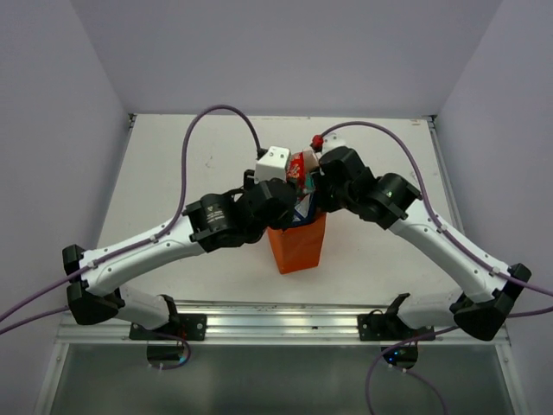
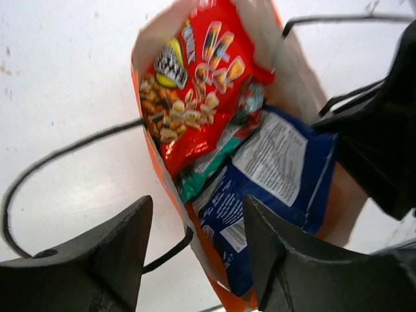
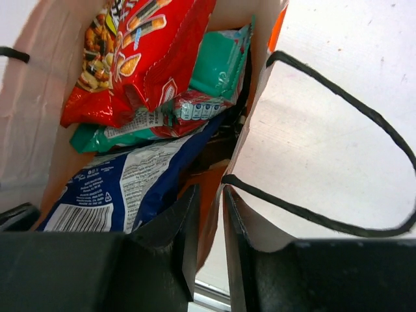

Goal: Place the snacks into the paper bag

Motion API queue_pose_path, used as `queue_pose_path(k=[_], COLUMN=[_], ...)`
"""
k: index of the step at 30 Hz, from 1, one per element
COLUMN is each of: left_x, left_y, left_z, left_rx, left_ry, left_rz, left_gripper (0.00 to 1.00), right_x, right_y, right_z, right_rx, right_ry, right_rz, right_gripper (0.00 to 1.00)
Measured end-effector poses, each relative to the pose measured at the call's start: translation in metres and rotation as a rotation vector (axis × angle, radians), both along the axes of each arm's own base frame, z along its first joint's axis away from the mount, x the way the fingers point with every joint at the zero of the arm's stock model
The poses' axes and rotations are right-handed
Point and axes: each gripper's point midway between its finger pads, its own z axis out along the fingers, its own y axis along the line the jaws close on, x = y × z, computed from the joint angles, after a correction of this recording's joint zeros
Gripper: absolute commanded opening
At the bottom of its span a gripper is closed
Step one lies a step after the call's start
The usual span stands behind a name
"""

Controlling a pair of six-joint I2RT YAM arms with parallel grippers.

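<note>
The orange paper bag [image 1: 298,246] stands upright at the table's middle, with both grippers over its mouth. Inside lie the red packet [image 2: 195,84], the teal packet [image 2: 208,162] and the blue-white packet [image 2: 273,175]. They also show in the right wrist view: red [image 3: 143,52], teal [image 3: 221,65], blue-white [image 3: 123,188]. I cannot make out the dark brown packet. My left gripper [image 2: 198,240] is open and straddles the bag's near rim [image 2: 156,169]. My right gripper [image 3: 211,221] is shut on the bag's side wall [image 3: 257,104] at the rim.
Thin dark cord handles loop outside the bag on both sides [image 2: 65,156] [image 3: 338,104]. The red packet's top sticks up above the bag's mouth [image 1: 300,166]. A metal rail [image 1: 276,320] runs along the table's near edge. Grey walls stand on three sides.
</note>
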Motion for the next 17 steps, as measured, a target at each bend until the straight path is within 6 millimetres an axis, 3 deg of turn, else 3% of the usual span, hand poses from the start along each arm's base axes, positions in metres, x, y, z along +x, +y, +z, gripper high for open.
queue_pose_path(k=[3, 6, 8, 11, 14, 17], left_x=[0.008, 0.014, 0.014, 0.011, 0.015, 0.03], left_y=[-0.003, 0.003, 0.016, 0.05, 0.1, 0.162], left_z=[0.044, 0.095, 0.122, 0.148, 0.149, 0.127], left_rx=[-0.071, -0.172, -0.231, -0.282, -0.298, -0.231], left_ry=[-0.076, -0.17, -0.227, -0.295, -0.332, -0.347], left_rz=[0.017, 0.042, 0.07, 0.133, 0.235, 0.397], left_gripper=[0.75, 0.78, 0.85, 0.92, 0.97, 1.0], right_x=[0.003, 0.006, 0.005, -0.001, -0.008, -0.016], right_y=[-0.006, -0.012, -0.019, -0.04, -0.07, -0.099], right_z=[0.024, 0.052, 0.068, 0.083, 0.088, 0.079], right_rx=[0.01, 0.045, 0.068, 0.067, 0.013, -0.068], right_ry=[-0.041, -0.095, -0.128, -0.169, -0.204, -0.213], right_rz=[-0.032, -0.071, -0.099, -0.165, -0.249, -0.325], right_gripper=[0.27, 0.3, 0.34, 0.38, 0.37, 0.34])
